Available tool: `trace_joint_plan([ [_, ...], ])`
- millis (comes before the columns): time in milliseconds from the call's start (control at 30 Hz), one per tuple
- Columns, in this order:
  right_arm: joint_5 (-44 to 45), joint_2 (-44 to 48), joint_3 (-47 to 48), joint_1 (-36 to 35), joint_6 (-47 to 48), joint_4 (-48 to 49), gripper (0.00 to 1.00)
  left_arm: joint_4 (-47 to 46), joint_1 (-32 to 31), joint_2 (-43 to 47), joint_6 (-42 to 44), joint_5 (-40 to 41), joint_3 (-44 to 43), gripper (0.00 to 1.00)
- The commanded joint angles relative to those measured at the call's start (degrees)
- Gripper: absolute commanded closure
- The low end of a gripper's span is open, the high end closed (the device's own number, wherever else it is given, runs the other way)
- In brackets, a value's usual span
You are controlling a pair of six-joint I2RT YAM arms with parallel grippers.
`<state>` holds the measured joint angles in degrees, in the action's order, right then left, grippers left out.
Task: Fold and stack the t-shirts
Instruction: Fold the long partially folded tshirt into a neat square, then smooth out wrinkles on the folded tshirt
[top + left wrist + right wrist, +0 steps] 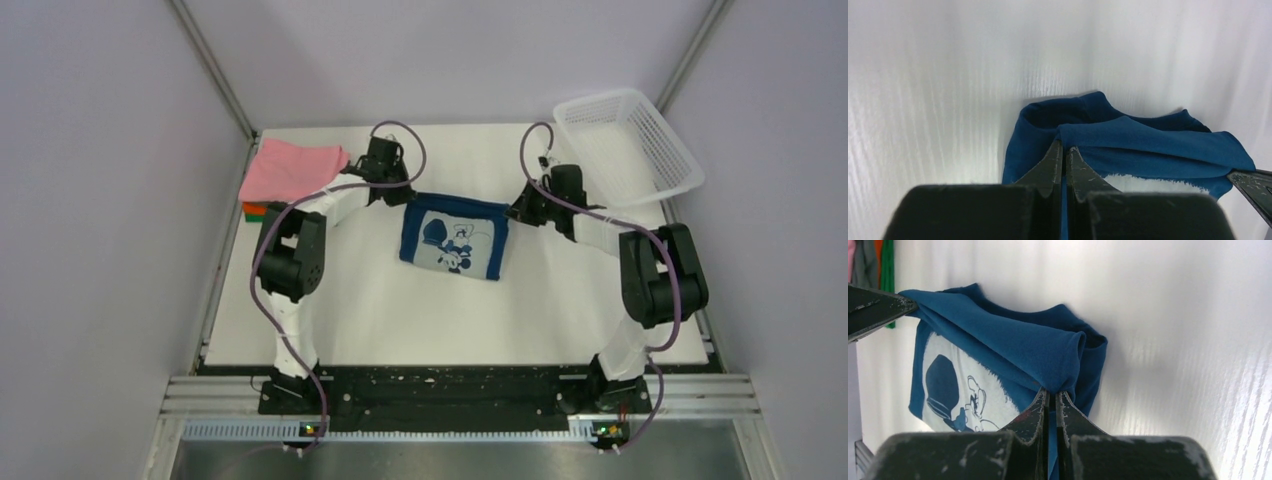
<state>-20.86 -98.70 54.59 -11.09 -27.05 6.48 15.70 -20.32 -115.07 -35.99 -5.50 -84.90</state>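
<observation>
Left hand (1064, 146) and right hand (1052, 392) each clamp, apparently, a far corner of the navy t-shirt (455, 236).

Tbl (380, 310): navy tee (455, 237), stack (290, 172), basket (625, 145) (prob.)

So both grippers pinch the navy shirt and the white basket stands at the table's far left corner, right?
No. The white basket stands at the far right corner, as the top external view shows. The left gripper and the right gripper do pinch the navy shirt.
</observation>
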Motion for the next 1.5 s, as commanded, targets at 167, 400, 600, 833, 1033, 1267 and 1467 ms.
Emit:
trace_joint_plan([
  [167, 10.0, -3.3, 11.1, 2.1, 1.5, -1.4, 0.37, 6.3, 2.3, -4.8, 2.2, -1.9, -11.8, 0.06],
  [400, -7.2, 8.0, 4.9, 1.5, 0.8, -4.3, 0.01, 6.3, 2.3, 4.5, 1.8, -2.8, -2.8, 0.01],
  [600, -23.8, 13.4, -5.3, -0.5, -6.8, 10.7, 0.01, 0.8, 2.2, 9.2, 3.1, -13.3, 6.4, 0.01],
  [833, -23.2, 4.6, 0.2, -1.2, -7.1, 11.2, 0.01, 11.4, 1.6, -2.0, 8.1, -12.6, -8.0, 0.01],
  [1033, -22.3, -4.8, 8.0, -0.9, -7.0, 10.2, 0.01, 19.4, 1.4, -12.9, 11.7, -5.1, -20.0, 0.01],
  [1267, -19.7, -13.6, 14.2, 0.1, -5.1, 6.8, 0.01, 24.0, 1.4, -23.1, 10.8, -2.9, -33.2, 0.01],
  [1467, -17.4, -19.7, 16.9, 0.6, -4.3, 3.5, 0.01, 22.2, 1.4, -24.1, 8.6, -6.4, -33.3, 0.01],
])
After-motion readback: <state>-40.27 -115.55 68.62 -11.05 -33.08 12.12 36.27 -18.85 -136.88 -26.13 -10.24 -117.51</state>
